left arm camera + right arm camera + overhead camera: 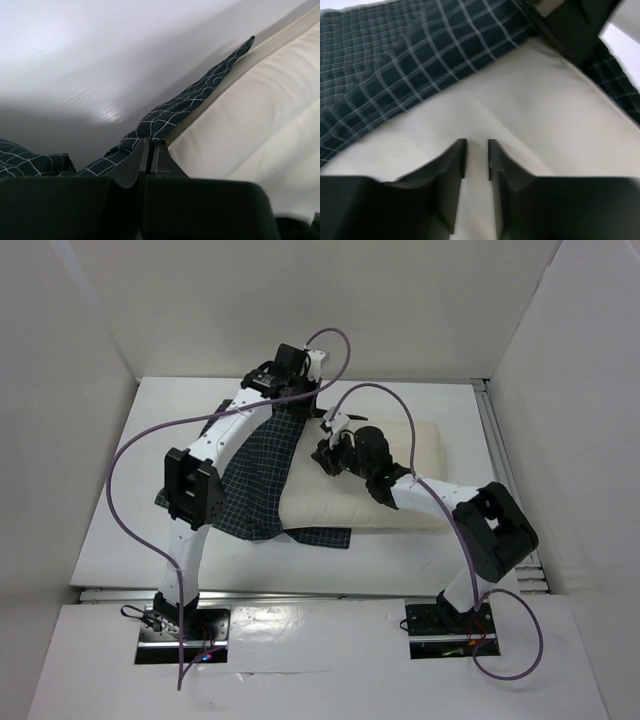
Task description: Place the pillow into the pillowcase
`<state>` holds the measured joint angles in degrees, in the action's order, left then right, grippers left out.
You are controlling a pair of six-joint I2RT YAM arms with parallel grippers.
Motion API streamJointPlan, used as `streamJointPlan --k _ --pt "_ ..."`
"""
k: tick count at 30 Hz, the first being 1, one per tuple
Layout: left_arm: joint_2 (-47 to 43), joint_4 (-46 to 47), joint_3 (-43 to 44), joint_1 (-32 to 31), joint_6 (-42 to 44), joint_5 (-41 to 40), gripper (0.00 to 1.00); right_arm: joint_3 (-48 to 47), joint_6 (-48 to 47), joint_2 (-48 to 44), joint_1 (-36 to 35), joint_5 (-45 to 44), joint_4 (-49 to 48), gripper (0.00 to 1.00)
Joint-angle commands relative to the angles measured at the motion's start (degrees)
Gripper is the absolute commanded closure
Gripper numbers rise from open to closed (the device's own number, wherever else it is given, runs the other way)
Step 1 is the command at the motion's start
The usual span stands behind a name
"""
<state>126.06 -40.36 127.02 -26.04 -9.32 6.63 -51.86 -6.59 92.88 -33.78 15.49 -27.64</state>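
Left gripper (151,144) clamps the pillowcase (200,95) edge, which next needs pulling over the pillow (260,115). Right gripper (477,152), nearly closed, holds nothing.

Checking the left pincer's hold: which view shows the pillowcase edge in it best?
Left wrist view: the left pincer is shut on a taut strip of pillowcase beside the pillow. In the top view the left arm hides that grip; the right wrist view shows mostly the pillow and blurred checked cloth.
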Motion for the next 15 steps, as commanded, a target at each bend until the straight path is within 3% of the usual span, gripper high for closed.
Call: streamJointPlan --k 1,3,4,5,8,15 --pt "-0.82 2.3 0.16 -0.68 -0.08 -0.39 1.0 -0.7 -2.02 -3.93 -0.41 -9.58 3.37 0.58" --pt "-0.82 2.3 0.77 -0.68 0.44 -0.39 1.0 -0.7 -2.02 -7.18 0.55 -16.26 6.1 0.32" --pt "-0.82 2.3 0.77 -0.68 0.45 -0.39 1.0 -0.7 -2.02 -8.32 2.47 -16.28 9.06 0.12" --pt "-0.82 2.3 0.77 -0.68 0.45 -0.39 1.0 -0.7 -2.02 -9.98 3.8 -14.88 10.92 0.0" --pt "-1.52 3.79 0.24 -0.68 -0.08 0.66 1.0 -0.7 -4.13 -10.53 8.72 -7.25 15.58 0.0" --pt "-4.76 5.37 -0.37 -0.68 -1.84 0.13 1.0 -3.16 -11.94 -1.49 9.79 1.65 16.99 0.0"
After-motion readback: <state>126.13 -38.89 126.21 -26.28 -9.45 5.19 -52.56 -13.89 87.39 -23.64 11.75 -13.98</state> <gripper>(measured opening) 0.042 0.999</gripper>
